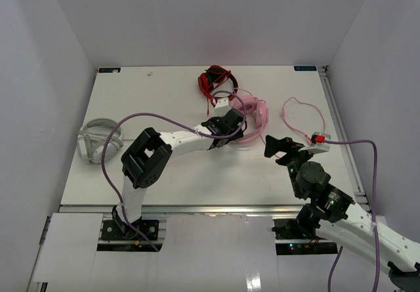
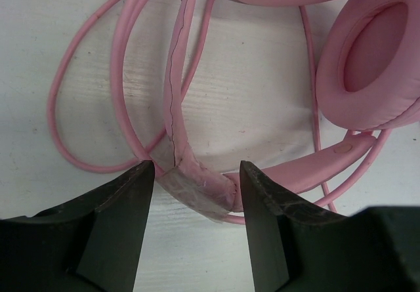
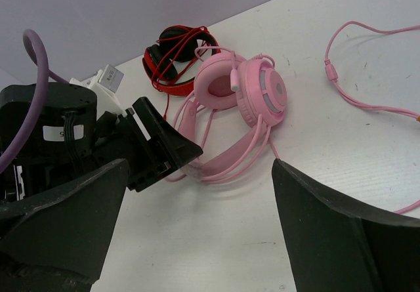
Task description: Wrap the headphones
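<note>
The pale pink headphones (image 1: 254, 116) lie at the back middle of the table, ear cups (image 2: 374, 69) side by side and headband (image 2: 197, 186) toward the left arm. Their thin pink cable (image 1: 303, 116) loops out to the right, and more loops lie beside the headband (image 2: 85, 108). My left gripper (image 1: 226, 131) is open, one finger on each side of the taped part of the headband (image 2: 193, 174), not closed on it. My right gripper (image 1: 281, 147) is open and empty, on the near right of the headphones (image 3: 243, 95) and apart from them (image 3: 200, 167).
Red-and-black headphones (image 1: 216, 82) lie just behind the pink ones, and also show in the right wrist view (image 3: 174, 52). Light grey-white headphones (image 1: 98, 141) lie at the table's left edge. White walls close in the table on three sides.
</note>
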You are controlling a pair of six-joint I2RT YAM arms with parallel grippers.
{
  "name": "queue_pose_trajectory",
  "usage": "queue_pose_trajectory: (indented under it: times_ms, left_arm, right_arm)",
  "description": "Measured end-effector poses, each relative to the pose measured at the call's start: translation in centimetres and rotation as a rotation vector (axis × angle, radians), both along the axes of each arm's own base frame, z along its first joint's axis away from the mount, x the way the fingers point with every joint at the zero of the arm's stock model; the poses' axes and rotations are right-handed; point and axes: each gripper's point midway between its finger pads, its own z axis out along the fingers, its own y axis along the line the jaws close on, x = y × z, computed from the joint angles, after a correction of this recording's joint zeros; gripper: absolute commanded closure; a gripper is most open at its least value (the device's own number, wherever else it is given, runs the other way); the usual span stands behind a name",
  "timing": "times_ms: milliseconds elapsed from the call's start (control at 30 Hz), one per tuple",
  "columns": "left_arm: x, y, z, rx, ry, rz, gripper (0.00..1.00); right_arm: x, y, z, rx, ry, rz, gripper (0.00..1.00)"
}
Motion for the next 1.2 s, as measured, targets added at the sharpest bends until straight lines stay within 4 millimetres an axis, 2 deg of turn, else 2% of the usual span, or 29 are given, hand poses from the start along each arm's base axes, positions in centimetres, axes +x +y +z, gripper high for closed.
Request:
queue_pose_trajectory:
  times_ms: [200, 300, 400, 500, 633, 700, 933, 1033, 1133, 1200]
  left_arm:
    - [0.3, -0.3, 0.0, 0.012, 0.007, 0.004, 0.36]
    - [0.5, -0.5, -0.2, 0.02, 0.012, 0.005, 0.41]
    - [0.6, -0.3, -0.6, 0.038, 0.017, 0.007, 0.54]
    - [0.6, 0.1, -0.9, 0.064, 0.017, 0.01, 0.61]
    - [0.7, 0.3, -1.2, 0.093, 0.012, 0.009, 0.83]
    - [0.8, 0.5, -1.1, 0.107, 0.008, 0.008, 0.98]
    - [1.1, 1.4, -0.7, 0.18, -0.019, -0.006, 1.0]
    - [1.1, 2.2, 0.1, 0.24, -0.034, -0.049, 1.0]
    - [1.1, 3.3, 2.6, 0.26, -0.056, -0.089, 1.0]
    - [1.4, 4.2, 5.3, 0.239, -0.079, -0.108, 1.0]
  right_arm:
    - [0.0, 0.0, 0.0, 0.0, 0.0, 0.0, 0.04]
    - [0.0, 0.0, 0.0, 0.0, 0.0, 0.0, 0.04]
    - [0.0, 0.0, 0.0, 0.0, 0.0, 0.002, 0.03]
    - [0.0, 0.1, 0.0, 0.0, 0.0, 0.007, 0.03]
    - [0.0, 0.2, 0.0, 0.0, 0.0, 0.011, 0.03]
    - [0.0, 0.2, 0.0, 0.0, 0.0, 0.012, 0.03]
    - [0.0, 0.2, 0.0, 0.0, 0.0, 0.012, 0.03]
    - [-0.1, 0.2, 0.0, -0.001, 0.0, 0.013, 0.03]
    - [-0.1, 0.3, 0.0, -0.001, 0.001, 0.016, 0.03]
    - [-0.1, 0.3, -0.2, -0.001, 0.001, 0.018, 0.03]
